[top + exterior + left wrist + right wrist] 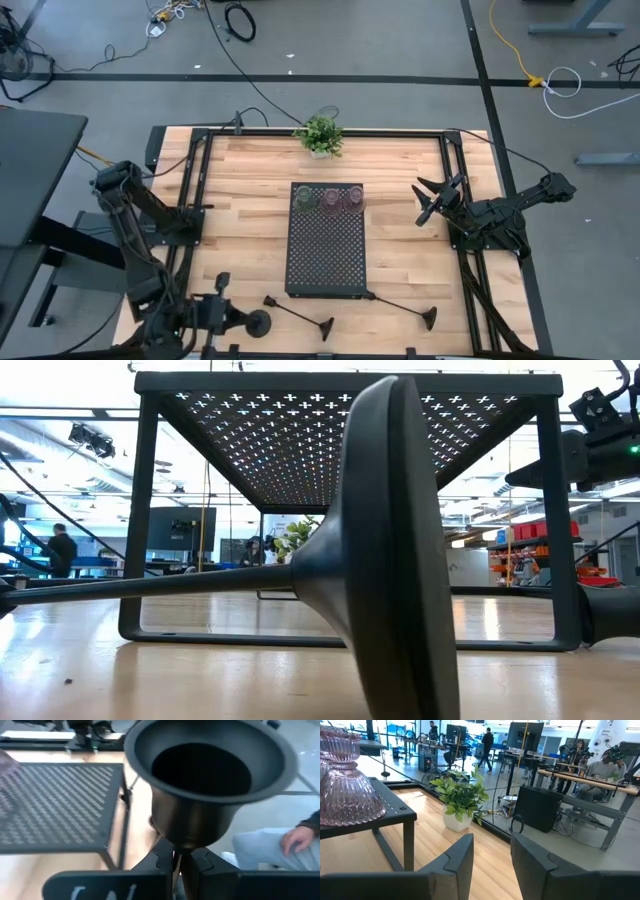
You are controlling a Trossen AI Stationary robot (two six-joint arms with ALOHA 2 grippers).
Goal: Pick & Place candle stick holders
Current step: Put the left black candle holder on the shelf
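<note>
My left gripper [238, 320] is at the table's near left edge, shut on a short black candle stick holder [259, 322] with a wide cup [210, 770]. Two long-stemmed black holders [298, 312] [402, 308] lie on their sides on the wood near the front edge; the round base of one [390, 550] fills the low view. Three glass cups [330, 198] stand on the far end of the black perforated tray [327, 260]. My right gripper [430, 200] waits open at the right, beside the tray. My left gripper pinches a thin part just under the holder's cup [178, 856] between its two fingers [159, 862]. The cup stands out beyond the fingertips, with its open mouth turned up toward the wrist camera. The holder looks lifted clear of the table.
A small potted plant [320, 135] stands at the far edge; it also shows ahead of my right gripper [462, 800]. The tray stands on legs [140, 520]. A person's hand [299, 837] shows beyond the table near my left gripper. Bare wood lies on both sides of the tray.
</note>
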